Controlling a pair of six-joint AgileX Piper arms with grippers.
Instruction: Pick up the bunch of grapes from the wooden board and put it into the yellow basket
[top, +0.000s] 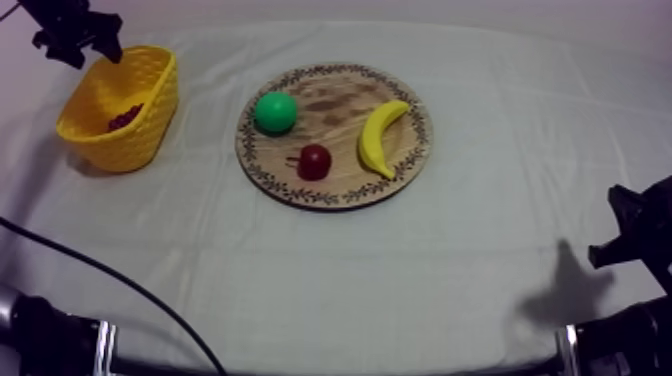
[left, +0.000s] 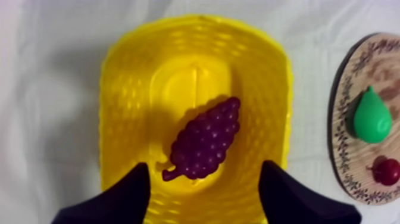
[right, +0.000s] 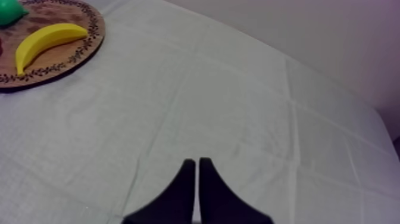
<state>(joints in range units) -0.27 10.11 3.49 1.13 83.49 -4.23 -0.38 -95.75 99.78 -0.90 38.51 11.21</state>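
Grapes (left: 204, 141): dark purple bunch, knobbly, tapering to a short stem. It lies slantwise on the floor of the basket (left: 119, 119), stem end nearest the fingers. It sits straight below the left gripper (left: 205, 170), in line with the gap between its fingers and touching neither.

Left gripper is spread wide with nothing held, hanging over the basket mouth. In the top view it sits above the basket's far rim.

Basket is yellow with woven walls, which ring the bunch on all sides. Bare yellow floor shows around the bunch, and it looks clear of every wall. The mouth below the gripper is unobstructed.

Off to one side of the left gripper, past a strip of cloth (top: 400, 280), is the board (top: 415, 150). Basket and board do not touch. On the board are a green pear (top: 275, 112), a small red fruit (top: 314, 161) and a banana (top: 380, 137), each apart from the others. Pear and red fruit are on the half nearer the left gripper; the banana is on the half nearer the right.

Right gripper (right: 197, 164) has its fingers pressed together in a narrow wedge, holding nothing. It sits low over bare cloth, with the board well away ahead of it, banana side closest. Open cloth surrounds it.
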